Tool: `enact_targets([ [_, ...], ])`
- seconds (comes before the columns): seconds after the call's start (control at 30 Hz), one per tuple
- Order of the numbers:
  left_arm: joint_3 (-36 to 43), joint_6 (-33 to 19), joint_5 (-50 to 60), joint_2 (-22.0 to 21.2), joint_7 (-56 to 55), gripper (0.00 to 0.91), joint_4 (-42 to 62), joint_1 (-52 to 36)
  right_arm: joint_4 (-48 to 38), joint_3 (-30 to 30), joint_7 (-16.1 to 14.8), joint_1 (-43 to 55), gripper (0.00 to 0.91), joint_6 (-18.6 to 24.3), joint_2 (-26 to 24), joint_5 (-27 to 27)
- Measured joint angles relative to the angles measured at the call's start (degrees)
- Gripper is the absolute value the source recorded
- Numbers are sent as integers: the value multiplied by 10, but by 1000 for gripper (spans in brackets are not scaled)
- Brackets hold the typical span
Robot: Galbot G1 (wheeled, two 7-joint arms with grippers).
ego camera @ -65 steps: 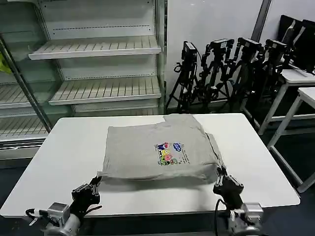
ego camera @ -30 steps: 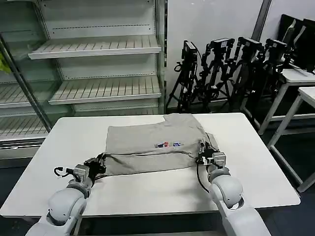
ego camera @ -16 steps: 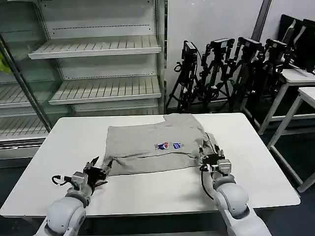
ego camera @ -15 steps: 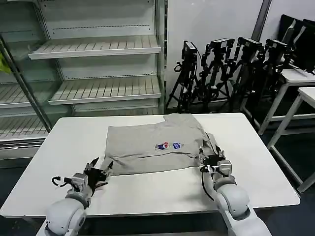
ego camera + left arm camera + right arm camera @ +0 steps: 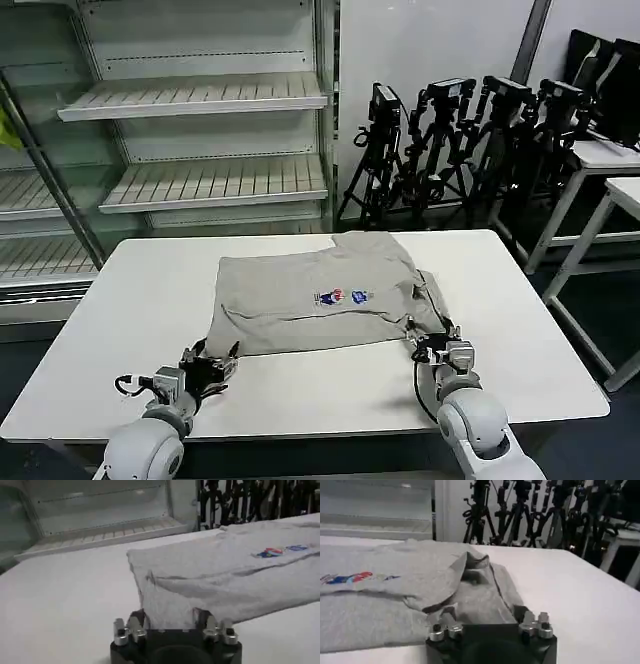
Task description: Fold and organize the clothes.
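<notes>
Pincers sit at the surface's near edge: my left pincer (image 5: 212, 362) and right pincer (image 5: 432, 343) are both shut, holding the near corners of the T-shirt (image 5: 320, 295). It lies mid-surface, bottom hem folded up over the print; I judge further folds and tidying are left.

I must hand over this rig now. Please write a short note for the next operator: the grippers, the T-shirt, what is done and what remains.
Left gripper: shut, low over the table, holding the T-shirt's near left corner.
Right gripper: shut, at the near right corner, holding the cloth.
T-shirt: mid-table, bottom part folded up over the front, so the chest print is half covered.
Done: one upward fold, both corners still held.
Left: the right edge lies bunched; probably smooth it, fold again, tidy.
</notes>
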Motion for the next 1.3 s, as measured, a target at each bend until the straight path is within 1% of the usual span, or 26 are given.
enact_targets([
  [0.2, -6, 0, -15, -8, 4, 10, -10, 12, 14, 5, 6, -16, 0, -7, -8, 13],
  [0.23, -7, 0, -18, -9, 5, 20, -12, 15, 19, 6, 7, -19, 0, -8, -9, 14],
  [0.4, -14, 0, -34, -11, 7, 10, -32, 34, 55, 14, 11, -49, 0, -15, -17, 17],
  [0.47, -17, 0, -37, -10, 7, 20, -44, 46, 75, 19, 12, -69, 0, -16, -23, 18],
  [0.73, -37, -7, -32, -17, 1, 10, -113, 122, 168, 54, 13, -172, 0, -14, -44, 11],
  [0.77, -39, -8, -30, -19, 0, 373, -122, 134, 179, 60, 12, -186, 907, -13, -47, 10],
  [0.8, -42, -9, -27, -22, -1, 725, -131, 148, 193, 67, 13, -203, 907, -13, -49, 7],
  [0.83, -43, -9, -25, -24, -3, 907, -142, 163, 204, 73, 13, -218, 907, -14, -51, 4],
  [1.03, -56, -7, -9, -28, -5, 907, -197, 243, 260, 102, 13, -278, 907, -11, -60, -6],
  [1.3, -82, 0, -3, -22, -2, 907, -251, 288, 309, 126, 19, -283, 907, -8, -73, -4],
])
